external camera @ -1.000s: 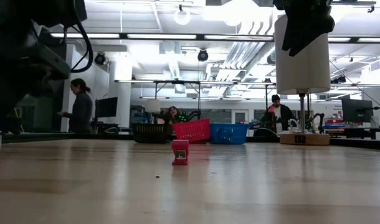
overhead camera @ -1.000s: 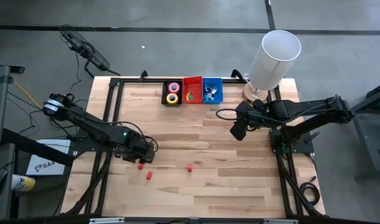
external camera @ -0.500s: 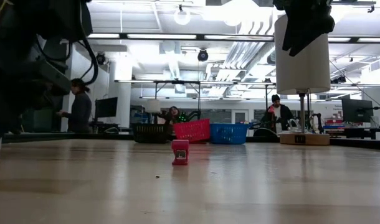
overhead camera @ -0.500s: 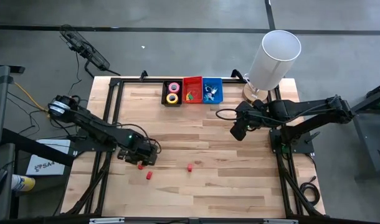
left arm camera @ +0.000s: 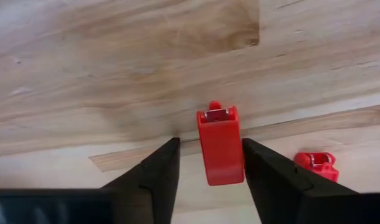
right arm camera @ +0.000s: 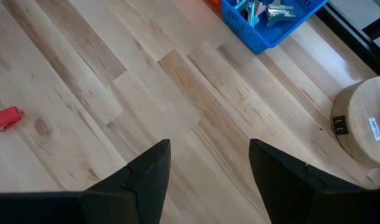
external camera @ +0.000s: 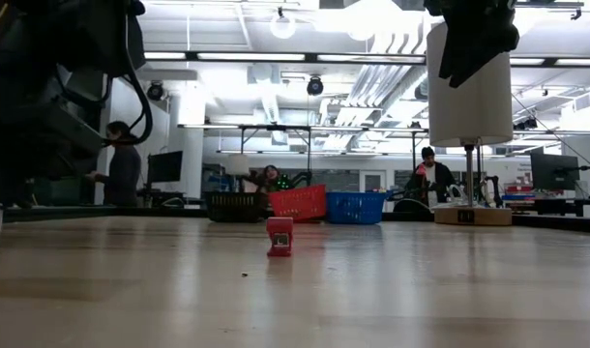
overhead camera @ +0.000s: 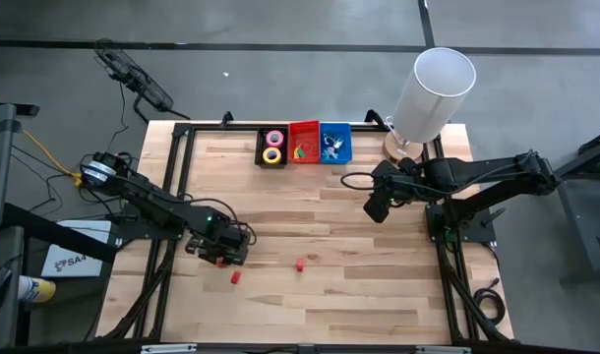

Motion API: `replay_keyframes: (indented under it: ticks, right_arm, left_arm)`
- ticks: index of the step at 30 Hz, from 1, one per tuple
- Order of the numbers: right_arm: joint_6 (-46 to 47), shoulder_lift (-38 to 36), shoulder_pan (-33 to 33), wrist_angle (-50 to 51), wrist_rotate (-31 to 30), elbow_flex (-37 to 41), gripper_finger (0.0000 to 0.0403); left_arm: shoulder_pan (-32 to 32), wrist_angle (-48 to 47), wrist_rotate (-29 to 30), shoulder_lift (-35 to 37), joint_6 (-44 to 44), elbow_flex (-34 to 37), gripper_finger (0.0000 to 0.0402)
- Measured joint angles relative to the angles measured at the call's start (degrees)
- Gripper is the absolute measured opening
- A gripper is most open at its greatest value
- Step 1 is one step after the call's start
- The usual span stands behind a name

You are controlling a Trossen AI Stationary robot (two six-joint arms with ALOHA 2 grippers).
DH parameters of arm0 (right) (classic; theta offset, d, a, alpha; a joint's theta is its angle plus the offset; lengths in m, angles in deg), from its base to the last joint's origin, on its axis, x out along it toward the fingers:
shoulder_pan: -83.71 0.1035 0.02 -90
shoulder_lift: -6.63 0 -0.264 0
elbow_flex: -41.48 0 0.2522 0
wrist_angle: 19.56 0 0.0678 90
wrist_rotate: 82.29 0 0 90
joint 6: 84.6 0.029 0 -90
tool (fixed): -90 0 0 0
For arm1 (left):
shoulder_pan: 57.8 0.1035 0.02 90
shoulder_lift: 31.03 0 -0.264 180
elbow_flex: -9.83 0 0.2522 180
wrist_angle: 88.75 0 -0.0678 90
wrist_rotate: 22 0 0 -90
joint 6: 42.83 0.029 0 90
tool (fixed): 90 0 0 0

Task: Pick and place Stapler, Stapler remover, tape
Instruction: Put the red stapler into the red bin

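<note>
3 small red staplers: one (left arm camera: 220,152) sits between the left gripper (left arm camera: 209,168) fingers, gaps both sides; left wrist view shows it best. Right gripper (right arm camera: 209,168) wide, empty.

**Left arm low with parted fingers, right arm held high**

We see the left arm reaching from the left edge across the table, elbow bent, wrist pitched down so the left gripper (overhead camera: 224,255) sits low at the tabletop. Its two dark fingers (left arm camera: 154,177) stand apart, a clear gap on one side of what sits between the jaws and a much narrower one on the other; we cannot tell whether either pad touches. The right arm stretches in from the right side, forearm nearly level, and the right gripper (overhead camera: 377,208) hangs well above the surface. Its fingers (right arm camera: 143,177) are spread wide, with nothing between the jaws.
</note>
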Motion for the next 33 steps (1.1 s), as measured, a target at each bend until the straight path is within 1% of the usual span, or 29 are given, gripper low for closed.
replay_keyframes:
  ticks: [8,11,14,21,25,31,33]
  right_arm:
    - [0.02,0.00,-0.02,-0.04,-0.07,0.00,0.0208]
    - [0.00,0.00,0.00,-0.04,-0.04,0.00,0.0208]
    - [0.04,0.00,0.00,-0.04,0.07,0.00,0.0208]
    - [0.12,0.00,0.00,-0.04,0.11,0.00,0.0208]
    - [0.11,0.00,0.00,-0.04,0.38,0.00,0.0208]
    - [0.00,0.00,-0.02,-0.04,0.35,0.00,0.0208]
    - [-0.29,0.00,-0.22,-0.04,0.30,0.00,0.0208]
  left_arm:
    - [-0.02,0.27,-0.13,-0.01,1.13,0.00,0.0092]
    - [-0.02,0.43,-0.27,-0.02,1.97,0.00,0.0072]
    - [-0.02,0.47,-0.36,-0.02,3.01,0.00,0.0069]
    - [0.02,0.62,0.44,-0.04,5.57,-0.84,0.0079]
    - [0.02,0.55,2.29,-0.04,6.37,-2.01,0.0071]
    - [0.13,0.11,5.55,-0.02,9.14,-3.96,0.0076]
    - [1.01,-0.29,6.30,-0.02,10.52,-4.67,0.0077]
